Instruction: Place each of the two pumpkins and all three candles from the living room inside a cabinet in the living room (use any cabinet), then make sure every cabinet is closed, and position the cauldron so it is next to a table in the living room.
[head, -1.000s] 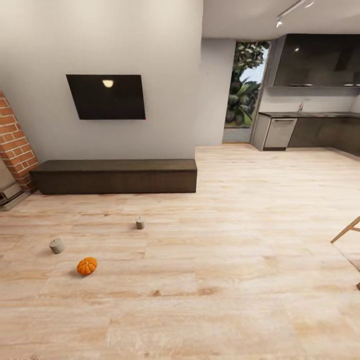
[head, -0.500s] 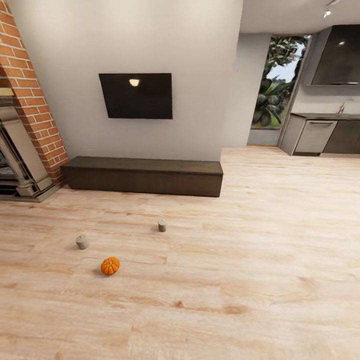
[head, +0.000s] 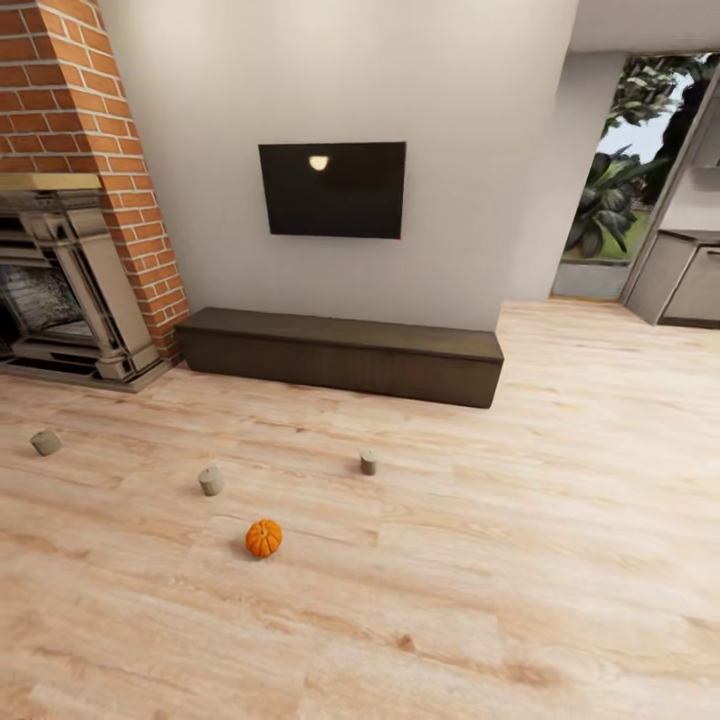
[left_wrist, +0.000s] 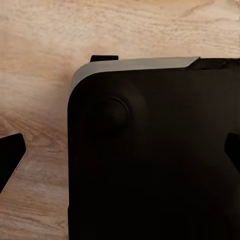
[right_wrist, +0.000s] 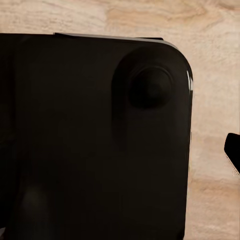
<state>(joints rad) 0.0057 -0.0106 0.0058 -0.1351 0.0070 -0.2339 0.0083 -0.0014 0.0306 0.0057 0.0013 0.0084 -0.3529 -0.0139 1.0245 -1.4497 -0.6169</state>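
Note:
One orange pumpkin (head: 264, 538) lies on the wood floor in the head view. Three small pale candles stand around it: one (head: 369, 462) to its far right, one (head: 211, 481) to its far left, one (head: 45, 442) far left near the fireplace. The long dark-brown cabinet (head: 340, 352) sits shut against the wall beyond them. The cauldron and the table are out of view. My left gripper (left_wrist: 120, 155) hangs open over my black base, a fingertip (left_wrist: 11, 161) at each picture edge. My right gripper (right_wrist: 120, 155) also stands open, one fingertip (right_wrist: 233, 153) showing.
A black TV (head: 333, 188) hangs on the wall above the cabinet. A brick fireplace (head: 70, 270) stands at the left. A doorway with plants (head: 610, 200) and grey kitchen units (head: 685, 275) are at the far right. Wood floor stretches around the objects.
The head view has swung left, so the whole picture shifted right. More of the fireplace and a third candle have come into view. The things themselves have not moved.

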